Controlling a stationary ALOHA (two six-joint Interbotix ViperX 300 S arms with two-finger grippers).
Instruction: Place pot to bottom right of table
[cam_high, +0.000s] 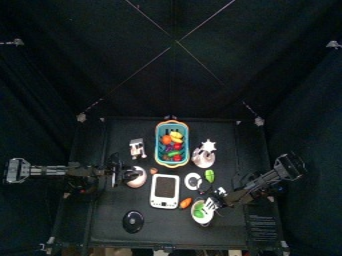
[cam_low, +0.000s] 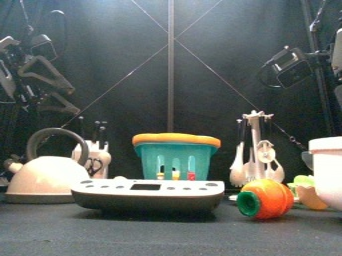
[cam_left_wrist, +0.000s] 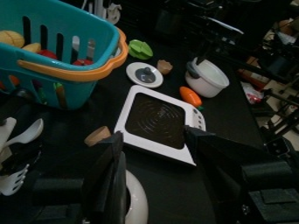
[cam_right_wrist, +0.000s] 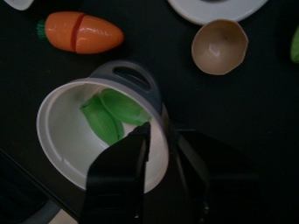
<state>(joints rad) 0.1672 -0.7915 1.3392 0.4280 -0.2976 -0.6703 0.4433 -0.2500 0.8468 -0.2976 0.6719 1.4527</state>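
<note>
The pot (cam_right_wrist: 87, 118) is white with a grey handle and holds green toy pieces. It stands near the table's front right in the top view (cam_high: 205, 213) and at the right edge of the front view (cam_low: 327, 170). It also shows far off in the left wrist view (cam_left_wrist: 211, 77). My right gripper (cam_right_wrist: 155, 131) is shut on the pot's rim beside the handle, and reaches in from the right in the top view (cam_high: 215, 203). My left gripper (cam_left_wrist: 158, 136) is open and empty at the table's left (cam_high: 124, 180), over a white kettle (cam_low: 47, 178).
A teal basket (cam_high: 174, 143) with an orange rim stands at the table's middle back, with a utensil holder (cam_high: 205, 152) to its right. A white toy stove lies in the middle. An orange toy carrot (cam_right_wrist: 79, 31) and a brown egg-shaped cup (cam_right_wrist: 219, 45) lie by the pot.
</note>
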